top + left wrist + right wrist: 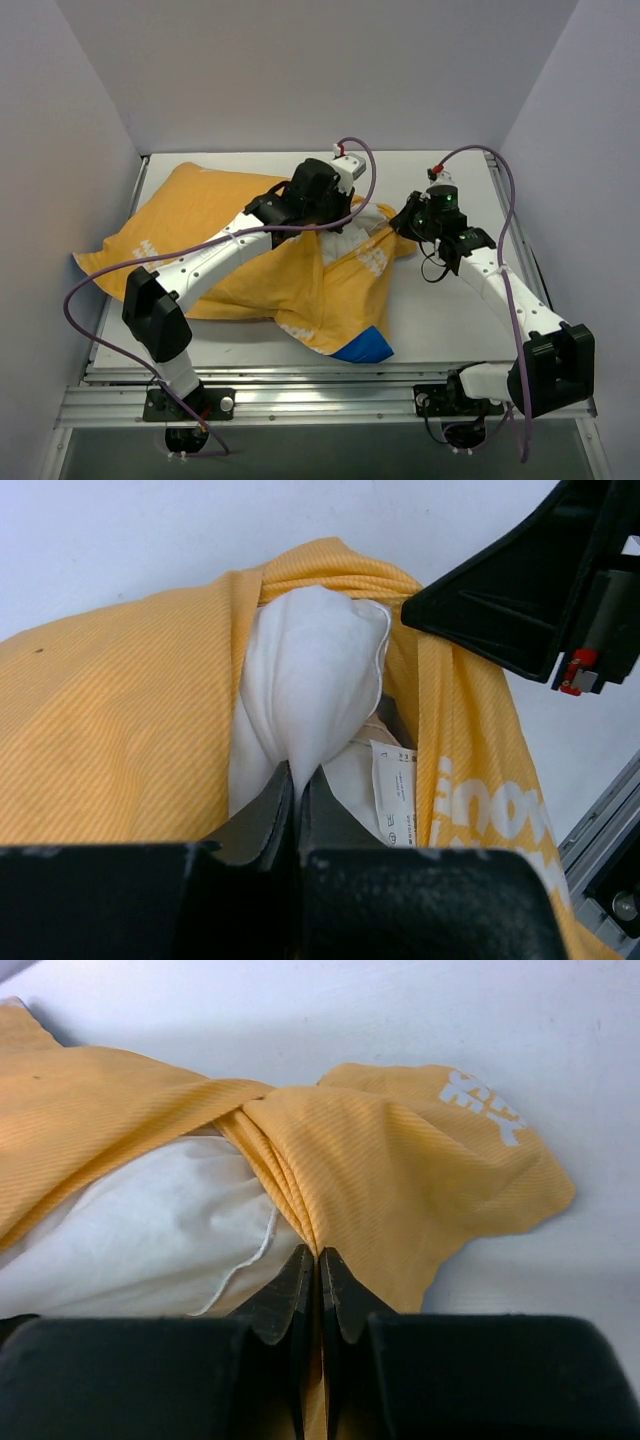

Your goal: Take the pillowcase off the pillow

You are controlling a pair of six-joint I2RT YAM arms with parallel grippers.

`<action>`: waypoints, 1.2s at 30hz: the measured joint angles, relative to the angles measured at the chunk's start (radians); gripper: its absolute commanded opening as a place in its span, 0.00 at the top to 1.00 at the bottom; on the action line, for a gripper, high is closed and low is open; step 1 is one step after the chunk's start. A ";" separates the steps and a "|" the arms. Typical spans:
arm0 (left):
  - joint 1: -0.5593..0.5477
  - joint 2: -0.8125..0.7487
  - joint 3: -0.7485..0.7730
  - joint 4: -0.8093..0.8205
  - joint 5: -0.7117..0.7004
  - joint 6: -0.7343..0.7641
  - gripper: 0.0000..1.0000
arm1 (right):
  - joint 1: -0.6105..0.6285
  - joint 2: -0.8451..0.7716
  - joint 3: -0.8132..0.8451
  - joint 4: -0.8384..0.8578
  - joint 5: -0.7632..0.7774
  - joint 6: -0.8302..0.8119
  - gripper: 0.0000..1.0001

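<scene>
The yellow-orange pillowcase (200, 225) lies across the table, a blue corner (366, 347) showing at the front. The white pillow (352, 233) pokes out of its open right end. My left gripper (297, 770) is shut on a bunched corner of the pillow (315, 670), beside its white tag (394, 792). My right gripper (318, 1255) is shut on a gathered fold of the pillowcase (390, 1165) at the opening, with the pillow (150, 1235) to its left. In the top view the left gripper (340, 222) and right gripper (402, 226) sit close together.
White walls enclose the table (450, 320) on the left, back and right. The metal rail (330, 400) with both arm bases runs along the near edge. The right arm's dark body (540, 590) hangs close in the left wrist view.
</scene>
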State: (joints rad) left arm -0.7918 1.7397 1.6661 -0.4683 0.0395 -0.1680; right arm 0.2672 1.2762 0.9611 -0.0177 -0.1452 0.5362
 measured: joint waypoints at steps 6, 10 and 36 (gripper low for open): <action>-0.007 -0.107 -0.159 0.076 0.014 0.018 0.98 | -0.001 0.016 -0.021 -0.034 0.005 -0.007 1.00; -0.008 -0.246 -0.292 0.120 0.050 0.039 0.98 | -0.028 0.031 -0.040 -0.026 -0.084 -0.003 1.00; 0.077 -0.386 -0.314 0.228 0.197 0.012 0.67 | -0.119 0.197 0.029 -0.108 0.042 -0.075 0.49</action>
State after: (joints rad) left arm -0.7151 1.3537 1.3525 -0.2401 0.2367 -0.1558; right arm 0.1482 1.4734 0.9897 -0.1253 -0.1032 0.4614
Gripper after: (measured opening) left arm 0.175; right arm 0.386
